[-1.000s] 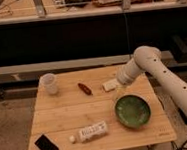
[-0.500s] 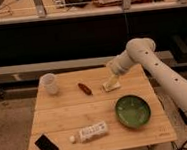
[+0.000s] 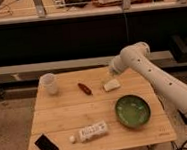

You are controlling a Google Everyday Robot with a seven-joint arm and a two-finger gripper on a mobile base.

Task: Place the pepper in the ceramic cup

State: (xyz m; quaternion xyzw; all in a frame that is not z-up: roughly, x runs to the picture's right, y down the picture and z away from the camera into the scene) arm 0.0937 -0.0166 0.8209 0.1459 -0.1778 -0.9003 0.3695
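the arm (image 3: 157, 78) has swung left over the table (image 3: 66, 115), and the gripper (image 3: 110, 76) now hangs at the far side, high above the pale block (image 3: 112, 85); clenched or released, can't tell. nothing picked up yet. the green bowl (image 3: 132, 110) sits near-right, out of the way. white packet (image 3: 93, 131) and black phone (image 3: 46, 146) lie near-left. the ceramic cup (image 3: 49, 83) waits far-left. the pepper (image 3: 85, 88) lies between cup and block, and that block crowds the approach.

My tool (image 3: 109, 77) hangs near the tabletop's (image 3: 66, 115) back edge, high over a pale block (image 3: 112, 85). From there I see bare wood across to the pepper (image 3: 85, 88) and on to the cup (image 3: 49, 84). Bowl (image 3: 132, 110), packet (image 3: 93, 131) and phone (image 3: 46, 146) sit nearer the front, off that line.
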